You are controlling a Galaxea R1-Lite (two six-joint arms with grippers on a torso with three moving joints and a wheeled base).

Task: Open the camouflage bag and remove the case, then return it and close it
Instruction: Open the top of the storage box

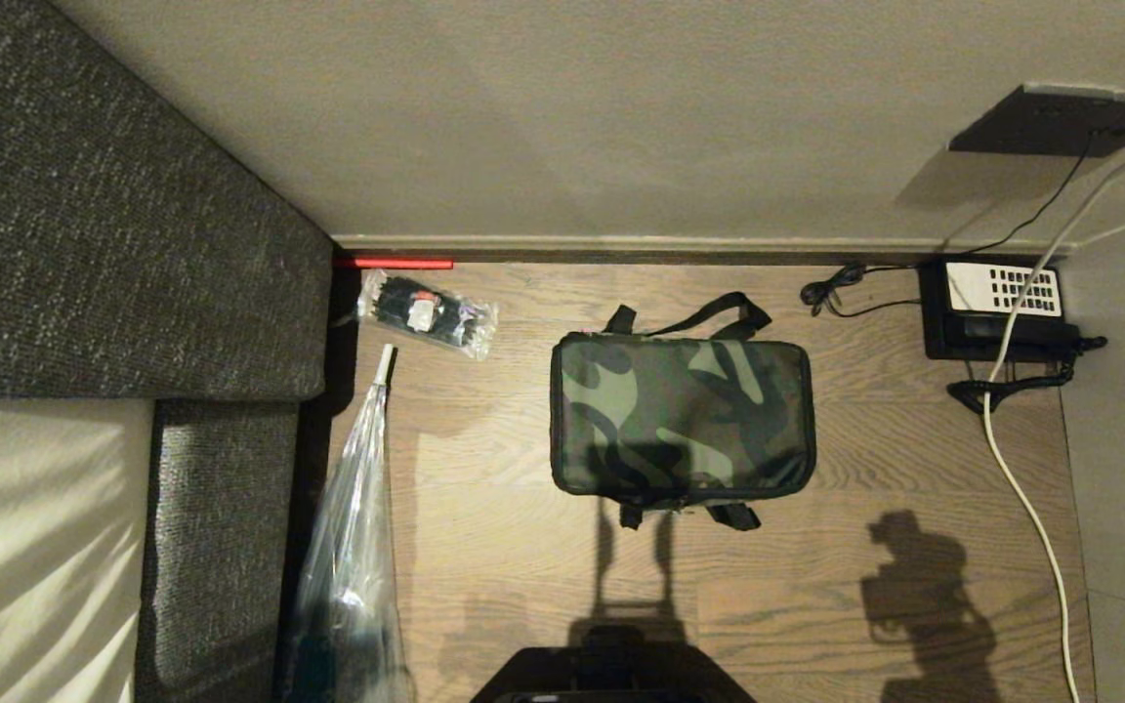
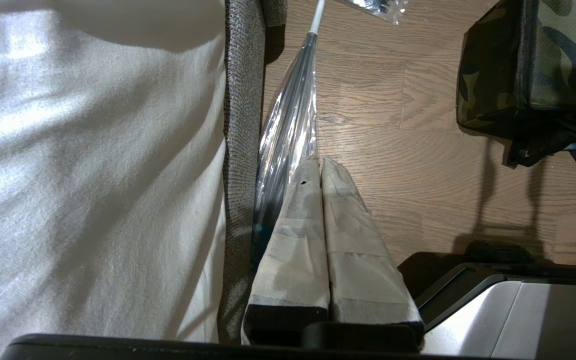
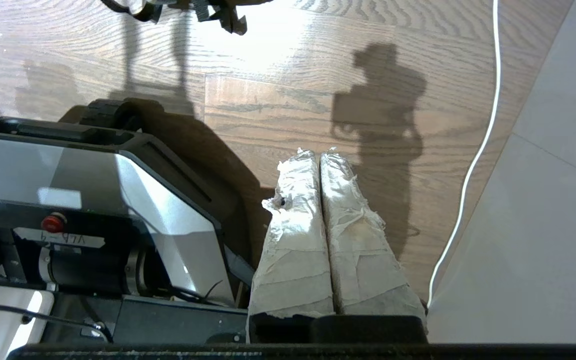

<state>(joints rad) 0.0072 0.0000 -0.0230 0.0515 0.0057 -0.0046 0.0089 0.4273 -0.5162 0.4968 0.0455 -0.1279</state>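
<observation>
Camouflage bag (image 1: 683, 418), a boxy soft fabric bag in green, olive and dark patches with black zipper edging and black straps, lay zipped shut on the brown wood-grain floor (image 1: 523, 586), roughly mid-scene and a little short of the far wall. One black strap (image 1: 709, 314) looped out from its far edge; shorter strap ends showed at its near edge. Neither arm appeared in the head view. Left gripper (image 2: 319, 162), its tape-wrapped fingers (image 2: 295, 235) pressed together with nothing between them, hung above the floor at the near left, just beside a long clear plastic sleeve (image 1: 353, 547) that lay along the edge of a dark grey woven upholstered bed frame (image 1: 113, 215). Right gripper (image 3: 318, 154), also clenched on nothing, with frayed tape on its fingers (image 3: 355, 240), hung above the floor at the near right, well apart from the bag, with the robot's black and silver base (image 3: 118, 175) alongside. A white cable (image 1: 1021, 488) ran along the right side of the floor. A flat black telephone with a white keypad (image 1: 997, 308) sat at the far right by the wall. A small clear packet with dark contents (image 1: 429, 312) lay far left of the bag, near a thin red strip (image 1: 394, 263) at the skirting.
</observation>
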